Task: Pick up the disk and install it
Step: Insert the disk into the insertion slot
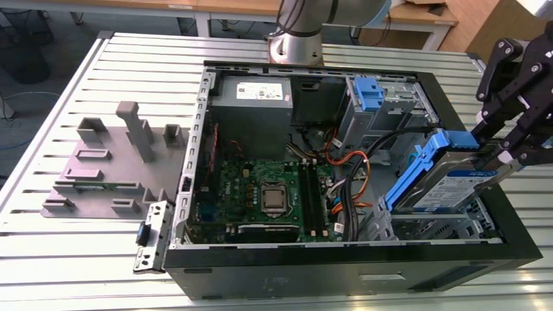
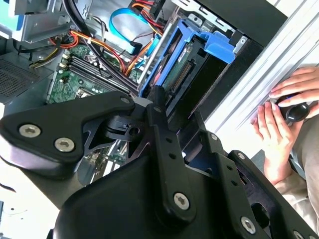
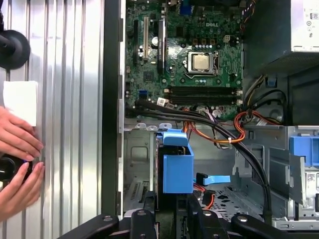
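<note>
Above drive cage of open computer case, claw clamped on tilted disk

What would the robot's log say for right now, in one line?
hand: shut on disk | disk: tilted, over drive bay | computer case: open

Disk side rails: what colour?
Blue side rails on the disk, clearest in the exterior view.

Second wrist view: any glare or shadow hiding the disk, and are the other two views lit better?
Second wrist view: the table slats glare white, the disk sits shaded behind the dark pincer; first wrist view: bright table slats, deep shadow inside the case; exterior view: even light, disk clearly lit.
</note>
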### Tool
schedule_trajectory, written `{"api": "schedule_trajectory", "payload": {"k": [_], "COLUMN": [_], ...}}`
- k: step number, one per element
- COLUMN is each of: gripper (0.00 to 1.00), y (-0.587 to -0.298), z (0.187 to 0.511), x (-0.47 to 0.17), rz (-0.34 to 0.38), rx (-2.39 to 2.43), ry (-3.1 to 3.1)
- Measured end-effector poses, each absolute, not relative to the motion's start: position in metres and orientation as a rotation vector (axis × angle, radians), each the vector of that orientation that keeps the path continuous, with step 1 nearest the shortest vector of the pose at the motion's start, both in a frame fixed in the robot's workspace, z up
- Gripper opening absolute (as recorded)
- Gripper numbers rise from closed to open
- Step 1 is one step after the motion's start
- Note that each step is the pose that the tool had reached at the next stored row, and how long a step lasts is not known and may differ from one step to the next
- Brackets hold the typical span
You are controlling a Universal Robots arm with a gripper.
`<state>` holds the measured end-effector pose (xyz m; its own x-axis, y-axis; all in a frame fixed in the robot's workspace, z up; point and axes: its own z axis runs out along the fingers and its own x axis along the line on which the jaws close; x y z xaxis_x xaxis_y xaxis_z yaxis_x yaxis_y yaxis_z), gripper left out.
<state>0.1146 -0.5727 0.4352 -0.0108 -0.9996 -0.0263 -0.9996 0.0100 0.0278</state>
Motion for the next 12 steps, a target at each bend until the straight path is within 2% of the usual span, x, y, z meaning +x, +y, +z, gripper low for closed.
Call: {"api": "schedule_trajectory", "payload": {"k": [12], "gripper": [0.35], "y": [-0.574], "z": [0.413], "x": [0.115], "rz": [-0.06], "rx": [2.209], "ry": [-2.232]}}
